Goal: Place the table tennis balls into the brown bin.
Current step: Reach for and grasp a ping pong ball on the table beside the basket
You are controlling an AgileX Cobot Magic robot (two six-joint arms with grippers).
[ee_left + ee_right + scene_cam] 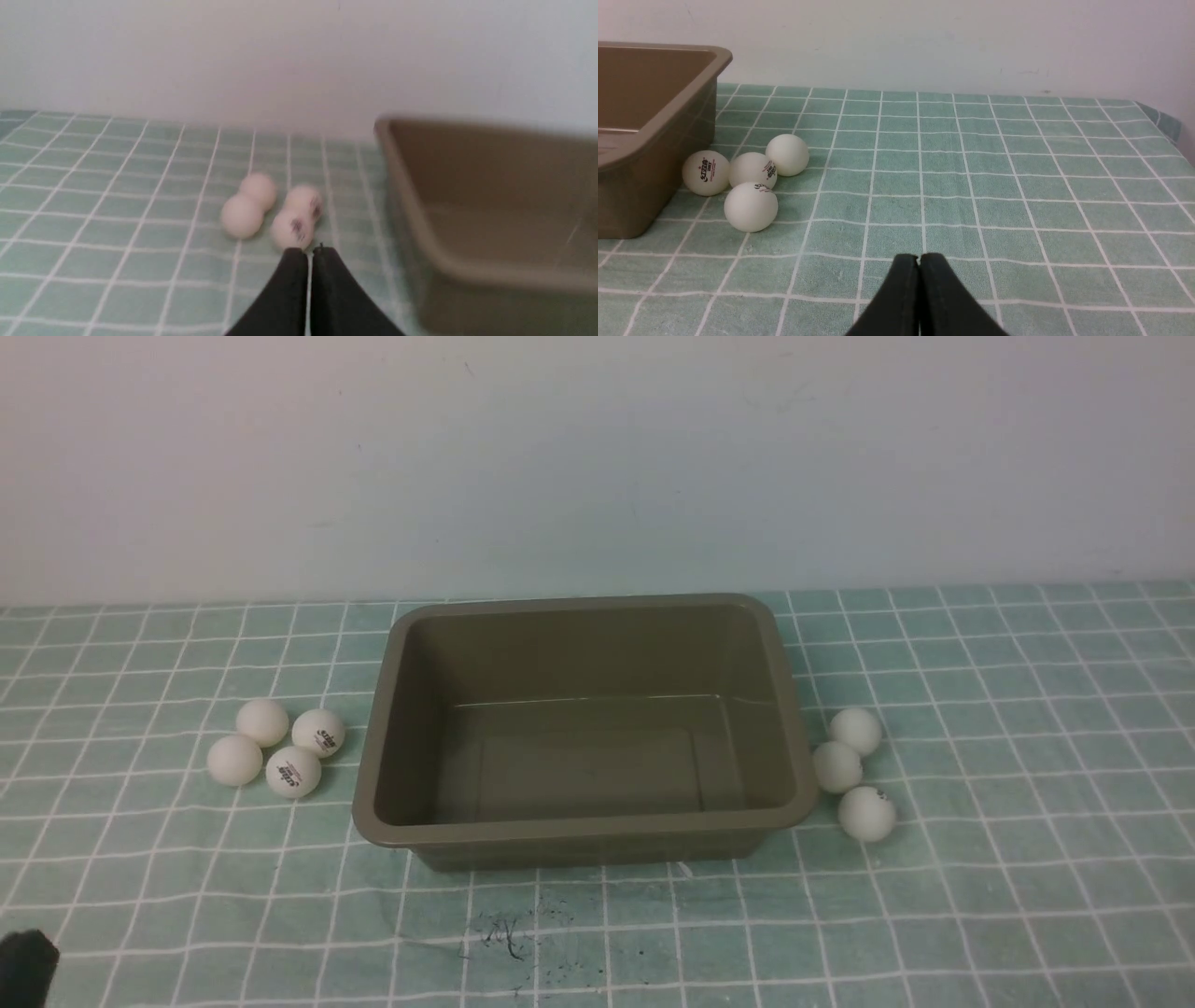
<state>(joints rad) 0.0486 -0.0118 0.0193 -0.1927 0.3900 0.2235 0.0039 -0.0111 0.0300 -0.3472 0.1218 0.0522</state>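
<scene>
So here's the setup: there's a brown bin (583, 845) sitting in the middle of a counter (1027, 821) covered in a green cloth with a white grid, and nope, none of the table tennis balls (293, 772) are in it. Four of them are bunched up on the left side of the bin, a bit away from its wall, and a couple of those show a dark printed logo in the front view. On the other side, the front view gives you three more hugging the right side of the bin, but the right wrist view shows a fourth one (705, 172) tucked right in by the bin wall, logo and all, so that's four over there too. Left gripper (310, 251) has its fingers pressed together with nothing between them, and the right gripper (919, 256) is the same deal, fingers closed up and holding zilch. Both are well apart from the balls. Left wrist view is kinda blurry btw, so the logos there are hard to read. Behind it all is a plain pale wall (597, 457).
</scene>
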